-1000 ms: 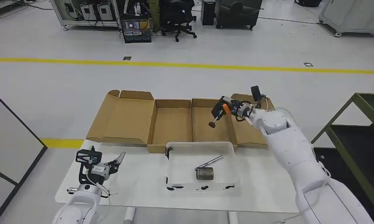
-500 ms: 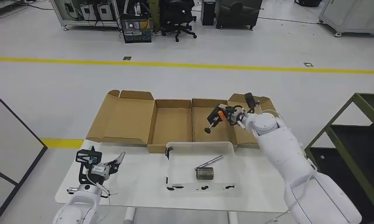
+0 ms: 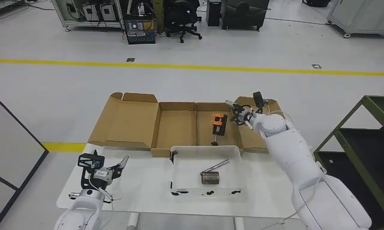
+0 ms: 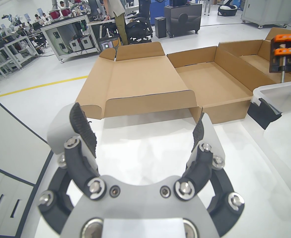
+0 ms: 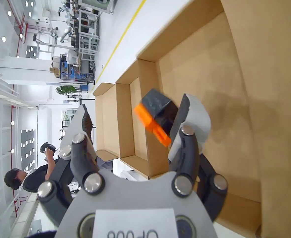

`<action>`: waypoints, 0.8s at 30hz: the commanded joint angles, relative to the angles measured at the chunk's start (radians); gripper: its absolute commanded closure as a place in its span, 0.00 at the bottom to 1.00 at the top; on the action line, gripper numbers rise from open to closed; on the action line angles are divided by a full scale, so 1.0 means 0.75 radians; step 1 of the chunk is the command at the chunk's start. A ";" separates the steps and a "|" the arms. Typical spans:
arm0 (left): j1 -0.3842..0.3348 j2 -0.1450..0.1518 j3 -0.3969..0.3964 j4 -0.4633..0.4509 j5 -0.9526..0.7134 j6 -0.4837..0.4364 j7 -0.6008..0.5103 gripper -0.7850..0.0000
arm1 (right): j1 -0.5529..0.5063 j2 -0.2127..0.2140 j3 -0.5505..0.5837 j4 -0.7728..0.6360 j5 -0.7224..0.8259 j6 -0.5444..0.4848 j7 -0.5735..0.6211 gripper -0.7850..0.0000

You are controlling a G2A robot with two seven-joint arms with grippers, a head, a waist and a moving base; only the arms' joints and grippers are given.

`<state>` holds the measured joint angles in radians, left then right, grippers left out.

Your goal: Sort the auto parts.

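Table (image 3: pixel 144 188) white, floor (image 3: pixel 240 92) pale | left claw (image 4: pixel 139 115) spread, holding nothing | right claw (image 5: pixel 135 105) spread, holding nothing

Two cardboard boxes (image 3: pixel 177 129) and one white bin (image 3: pixel 187 169) are sitting on one table (image 3: pixel 144 182). One orange-and-black part (image 3: pixel 218 127), one rod (image 3: pixel 215 166) and one cylinder (image 3: pixel 210 178) are showing.

Bright, even light falls from ceiling lamps (image 5: pixel 9 13) overhead, and the white bench (image 4: pixel 145 147) glares under my left jaws, with only a soft shadow at the foot of the cardboard box (image 4: pixel 140 105). Both wrist views bend straight lines toward their edges.
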<state>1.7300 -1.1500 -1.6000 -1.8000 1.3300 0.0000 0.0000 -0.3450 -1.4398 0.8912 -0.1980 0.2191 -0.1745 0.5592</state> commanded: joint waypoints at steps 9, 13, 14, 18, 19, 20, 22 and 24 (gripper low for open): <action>0.000 0.000 0.000 0.000 0.000 0.000 0.000 0.00 | 0.003 0.041 0.061 -0.072 0.011 -0.359 0.031 0.00; 0.000 0.000 0.000 0.000 0.000 0.000 0.000 0.00 | -0.027 0.071 0.099 -0.163 0.030 -0.571 0.110 0.00; 0.000 0.000 0.000 0.000 0.000 0.000 0.000 0.00 | -0.039 0.078 0.104 -0.196 0.022 -0.617 0.131 0.00; 0.000 0.000 0.000 0.000 0.000 0.000 0.000 0.00 | -0.119 0.109 0.108 -0.357 -0.046 -0.735 0.218 0.00; 0.000 0.000 0.000 0.000 0.000 0.000 0.000 0.00 | -0.144 0.117 0.106 -0.407 -0.071 -0.742 0.247 0.00; 0.000 0.000 0.000 0.000 0.000 0.000 0.000 0.00 | -0.169 0.125 0.105 -0.459 -0.097 -0.747 0.269 0.00; 0.000 0.000 0.000 0.000 0.000 0.000 0.000 0.00 | -0.219 0.146 0.098 -0.562 -0.197 -0.741 0.294 0.00; 0.000 0.000 0.000 0.000 0.000 0.000 0.000 0.00 | -0.270 0.169 0.099 -0.672 -0.323 -0.736 0.287 0.00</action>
<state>1.7300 -1.1500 -1.6000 -1.8000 1.3300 0.0000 0.0000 -0.5310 -1.3205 0.9638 -0.6602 0.0265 -0.7295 0.7791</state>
